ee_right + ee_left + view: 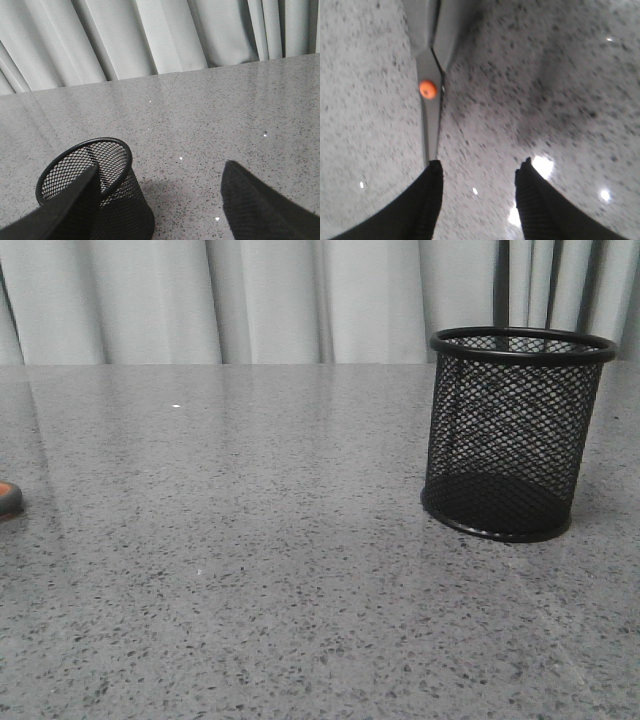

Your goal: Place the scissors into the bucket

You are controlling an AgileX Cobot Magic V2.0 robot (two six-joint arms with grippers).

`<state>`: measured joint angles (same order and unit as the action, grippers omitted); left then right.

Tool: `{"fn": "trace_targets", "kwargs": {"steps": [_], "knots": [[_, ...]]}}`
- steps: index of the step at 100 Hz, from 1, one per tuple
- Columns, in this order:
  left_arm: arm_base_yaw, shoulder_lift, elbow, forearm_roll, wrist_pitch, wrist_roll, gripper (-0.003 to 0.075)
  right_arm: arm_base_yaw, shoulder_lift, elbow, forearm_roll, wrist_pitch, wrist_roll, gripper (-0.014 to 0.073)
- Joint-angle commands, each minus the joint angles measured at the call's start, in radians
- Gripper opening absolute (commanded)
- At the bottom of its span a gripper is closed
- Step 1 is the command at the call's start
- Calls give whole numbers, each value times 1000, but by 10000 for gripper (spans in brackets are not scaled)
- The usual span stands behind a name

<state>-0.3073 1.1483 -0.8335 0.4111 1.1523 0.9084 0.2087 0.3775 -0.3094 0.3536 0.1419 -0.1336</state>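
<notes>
The black wire-mesh bucket (512, 430) stands upright and empty on the right of the grey speckled table. The scissors (430, 65) lie flat on the table in the left wrist view, with an orange pivot dot (428, 89) and slim closed blades. The blade tip ends right at one finger (427, 200) of my left gripper (480, 162), which is open over bare tabletop and holds nothing. Only a bit of grey and orange scissors handle (6, 498) shows at the front view's left edge. My right gripper (162, 166) is open and empty beside the bucket (127, 210). Neither gripper appears in the front view.
Pale curtains (250, 300) hang behind the table's far edge (200, 364). The speckled tabletop (250, 540) stretches between the scissors and the bucket.
</notes>
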Motion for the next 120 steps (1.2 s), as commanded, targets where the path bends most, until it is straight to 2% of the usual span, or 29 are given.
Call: {"fn": "trace_targets", "kwargs": {"steps": [1, 7, 19, 27, 33, 46, 49, 65, 120], "knots": [[-5, 54, -53, 4, -48, 11, 386, 2, 15, -37, -9, -71, -7, 461], [-5, 100, -81, 4, -52, 13, 412, 8, 15, -37, -9, -71, -7, 461], [3, 161, -152, -1, -52, 13, 414, 18, 15, -37, -9, -71, -7, 461], [38, 185, -219, -69, -49, 49, 414, 18, 15, -37, -9, -71, -7, 461], [75, 195, -257, -177, -32, 144, 411, 18, 15, -37, -9, -71, -7, 461], [184, 214, -302, -400, 83, 478, 411, 18, 15, -37, -9, -71, -7, 461], [203, 216, -302, -434, 101, 508, 411, 18, 15, -37, -9, -71, -7, 461], [250, 234, -300, -465, 94, 520, 411, 18, 15, -35, -11, -73, -7, 461], [250, 360, -292, -483, 74, 541, 410, 18, 20, -35, -37, -78, -7, 461]]}}
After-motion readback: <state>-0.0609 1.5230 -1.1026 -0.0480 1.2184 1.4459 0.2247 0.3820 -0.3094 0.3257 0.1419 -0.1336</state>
